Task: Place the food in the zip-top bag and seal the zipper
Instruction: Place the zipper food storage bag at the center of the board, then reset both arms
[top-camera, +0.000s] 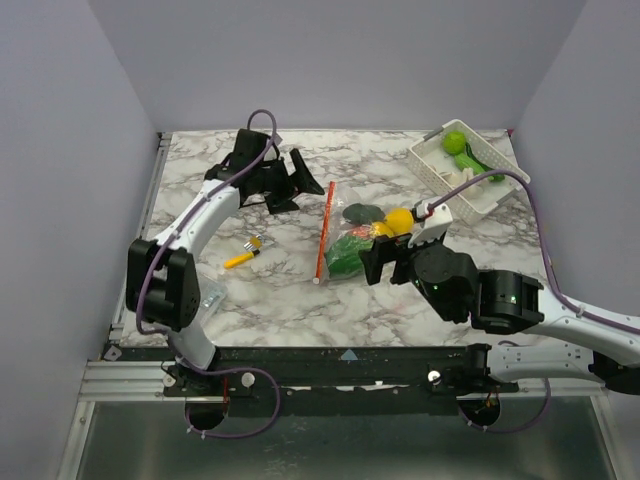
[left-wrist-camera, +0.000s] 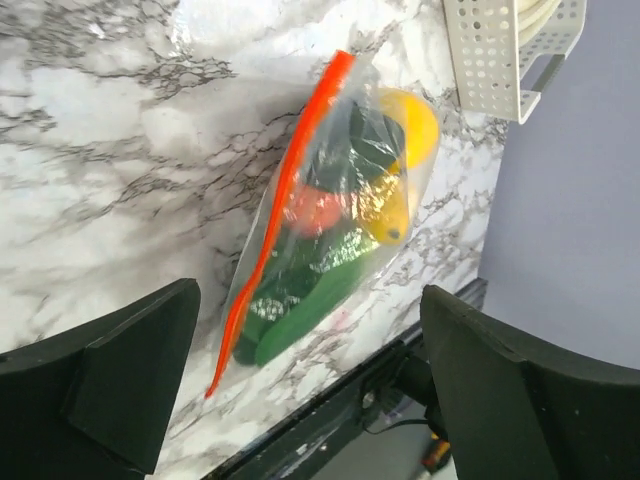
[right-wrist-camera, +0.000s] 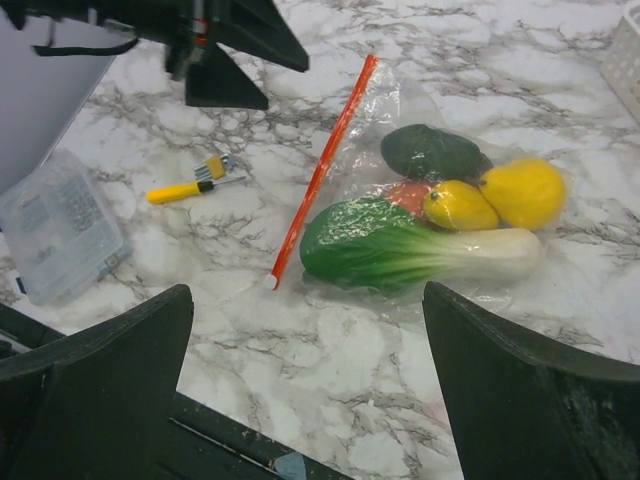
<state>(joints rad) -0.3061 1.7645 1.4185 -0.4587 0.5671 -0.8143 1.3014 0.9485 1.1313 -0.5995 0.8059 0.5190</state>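
The zip-top bag (top-camera: 352, 240) lies flat mid-table with food inside: a green and white bok choy (right-wrist-camera: 400, 245), two yellow pieces (right-wrist-camera: 525, 190), a dark green piece (right-wrist-camera: 432, 152) and a red-orange one. Its zipper (top-camera: 325, 230) is a straight red-orange strip along the bag's left edge, also in the left wrist view (left-wrist-camera: 280, 210) and the right wrist view (right-wrist-camera: 325, 165). My left gripper (top-camera: 303, 185) is open and empty, hovering beyond the bag's far left. My right gripper (top-camera: 385, 265) is open and empty, just near of the bag. Bright green food (top-camera: 462, 150) lies in the basket.
A white slotted basket (top-camera: 440, 175) stands at the back right. A yellow-handled tool (top-camera: 243, 255) lies left of the bag. A small flat clear plastic case lies near the front left edge. The table's near edge (right-wrist-camera: 250, 440) is well clear of the right gripper.
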